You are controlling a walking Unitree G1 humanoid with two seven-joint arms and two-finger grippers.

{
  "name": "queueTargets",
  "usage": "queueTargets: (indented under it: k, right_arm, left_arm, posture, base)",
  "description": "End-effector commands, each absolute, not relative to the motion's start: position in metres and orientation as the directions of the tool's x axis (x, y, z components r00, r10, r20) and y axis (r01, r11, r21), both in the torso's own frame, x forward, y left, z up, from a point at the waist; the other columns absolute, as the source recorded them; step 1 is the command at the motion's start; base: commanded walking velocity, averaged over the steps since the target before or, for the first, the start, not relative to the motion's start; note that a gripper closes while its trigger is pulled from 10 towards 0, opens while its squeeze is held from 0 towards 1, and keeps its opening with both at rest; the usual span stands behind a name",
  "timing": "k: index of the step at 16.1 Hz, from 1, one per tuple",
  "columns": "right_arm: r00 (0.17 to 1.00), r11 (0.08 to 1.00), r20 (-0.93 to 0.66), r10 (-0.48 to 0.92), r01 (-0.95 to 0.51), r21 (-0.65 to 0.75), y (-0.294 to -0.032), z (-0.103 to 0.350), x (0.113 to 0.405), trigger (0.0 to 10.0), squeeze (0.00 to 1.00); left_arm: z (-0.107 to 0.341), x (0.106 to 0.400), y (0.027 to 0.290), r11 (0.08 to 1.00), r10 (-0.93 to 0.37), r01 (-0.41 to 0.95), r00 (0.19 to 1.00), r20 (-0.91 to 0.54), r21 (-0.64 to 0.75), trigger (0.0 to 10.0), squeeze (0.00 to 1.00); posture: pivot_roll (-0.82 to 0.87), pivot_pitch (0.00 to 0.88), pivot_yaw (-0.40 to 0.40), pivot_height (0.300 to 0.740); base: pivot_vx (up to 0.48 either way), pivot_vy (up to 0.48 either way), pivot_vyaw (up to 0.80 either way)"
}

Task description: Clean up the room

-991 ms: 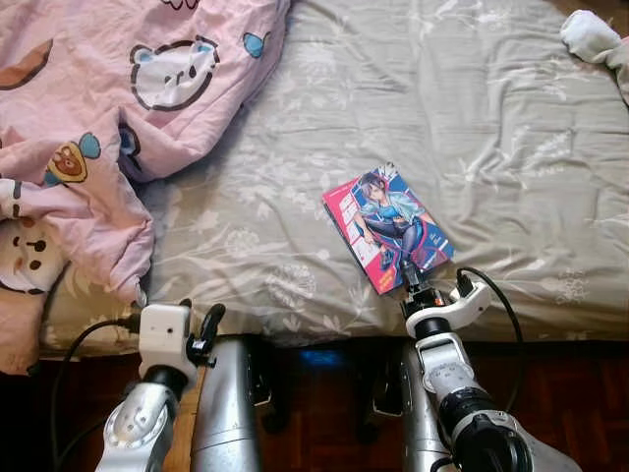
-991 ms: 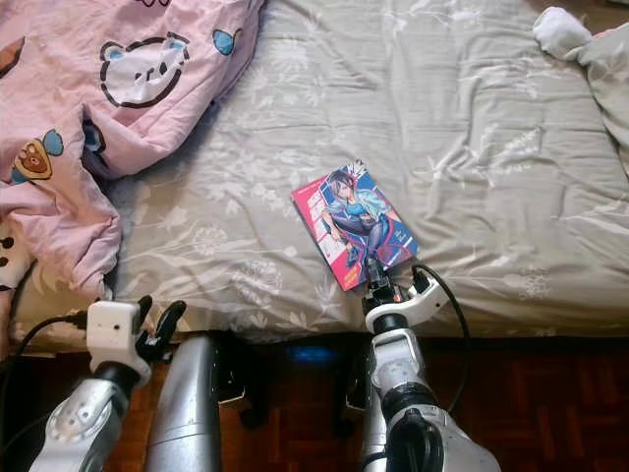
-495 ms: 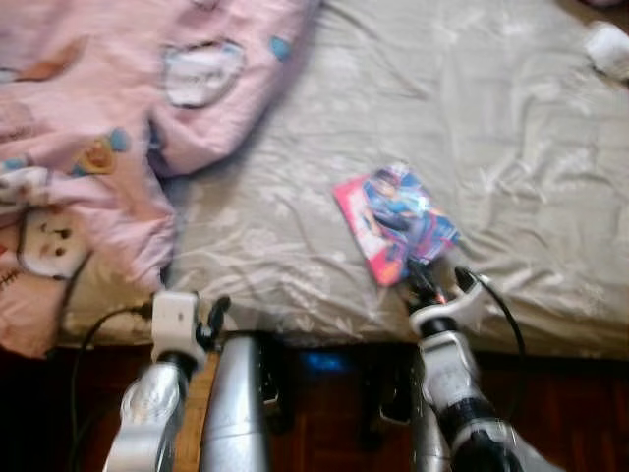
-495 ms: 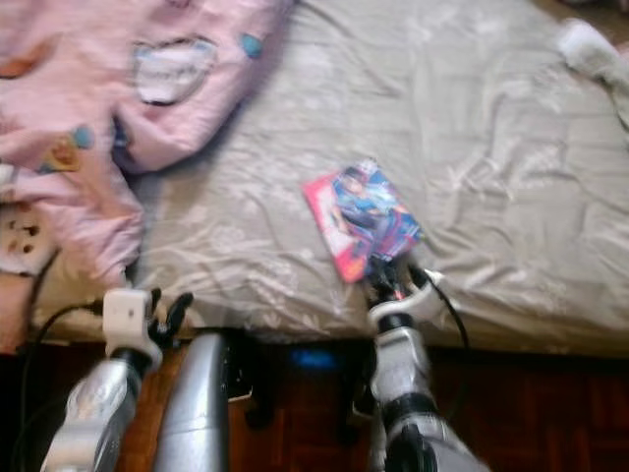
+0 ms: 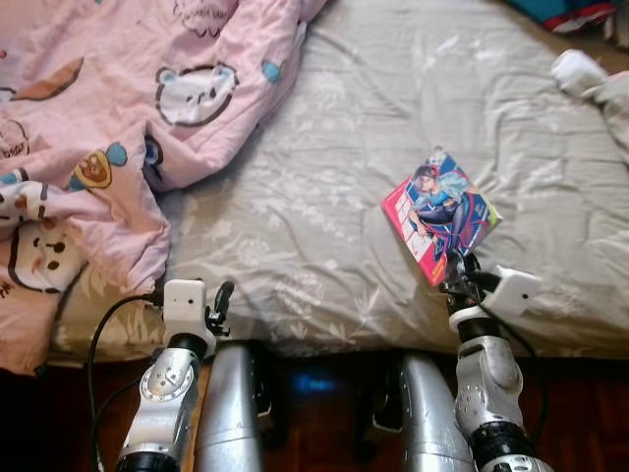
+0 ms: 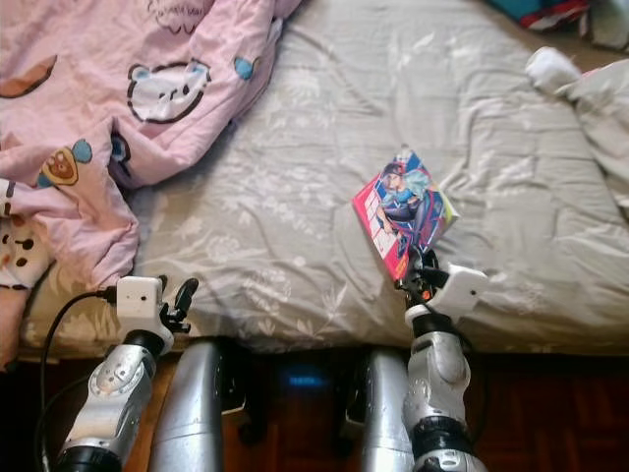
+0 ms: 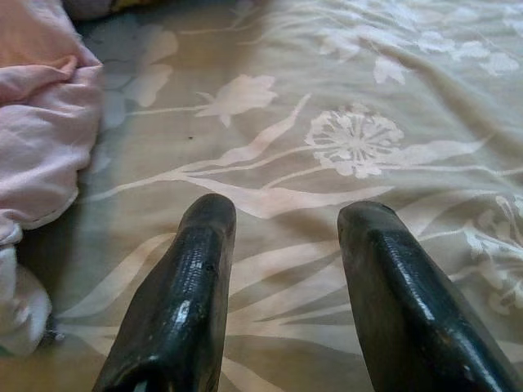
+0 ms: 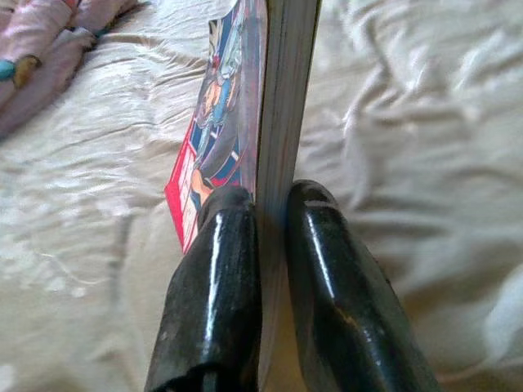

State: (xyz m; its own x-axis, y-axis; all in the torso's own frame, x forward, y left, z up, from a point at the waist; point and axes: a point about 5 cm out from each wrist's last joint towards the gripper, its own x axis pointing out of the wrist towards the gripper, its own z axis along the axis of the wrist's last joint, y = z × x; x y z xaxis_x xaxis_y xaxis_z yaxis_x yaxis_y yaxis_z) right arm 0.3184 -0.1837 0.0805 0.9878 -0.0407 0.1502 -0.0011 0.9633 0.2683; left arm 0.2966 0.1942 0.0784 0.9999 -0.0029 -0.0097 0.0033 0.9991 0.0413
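Glossy paper cover on the manga book, bed sheet is smooth satiny cloth, pink blanket soft matt cotton.

Grey floral sheet stretches across the bed, a pink bear-print quilt bunched over its left side, dark wooden floor showing below the mattress edge.

Soft even daylight, sharp head views, dark shade under the bed.

Colourful illustrated book, pink-edged cover, tilted up above the grey bedsheet.
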Motion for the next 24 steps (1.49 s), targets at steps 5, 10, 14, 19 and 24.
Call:
queueTargets:
  k: [5,10,14,19,24]
  right_arm:
    - [0.995,0.989,0.068,-0.079,0.07,0.131,-0.187,0.063,0.306,10.0,0.0]
    - [0.995,0.991,0.038,-0.096,0.092,0.097,-0.191,0.058,0.305,10.0,0.0]
    - [0.993,0.99,0.014,-0.116,0.114,0.083,-0.195,0.052,0.301,10.0,0.0]
    - [0.991,0.987,0.006,-0.134,0.133,0.088,-0.198,0.052,0.302,10.0,0.0]
    - [0.985,0.973,0.007,-0.171,0.168,0.161,-0.2,0.052,0.302,10.0,0.0]
  left_arm:
    - [0.052,0.289,0.204,0.998,0.056,-0.056,0.995,-0.084,0.002,10.0,0.0]
    - [0.048,0.295,0.2,0.999,0.049,-0.05,0.994,-0.095,-0.008,10.0,0.0]
    - [0.037,0.294,0.198,0.999,0.041,-0.042,0.99,-0.133,-0.009,10.0,0.0]
    - [0.03,0.293,0.204,0.999,0.053,-0.054,0.985,-0.163,-0.004,10.0,0.0]
    - [0.027,0.293,0.204,0.998,0.059,-0.061,0.981,-0.185,-0.004,10.0,0.0]
  posture:
    - [0.09,0.197,-0.038,0.592]
    - [0.07,0.156,-0.039,0.642]
    - [0.06,0.139,-0.038,0.682]
    - [0.06,0.132,-0.042,0.74]
    - [0.05,0.149,-0.045,0.74]
  base:
    - [0.0,0.0,0.0]
    - [0.0,0.0,0.0]
    - [0.0,0.0,0.0]
    - [0.0,0.0,0.0]
    - [0.0,0.0,0.0]
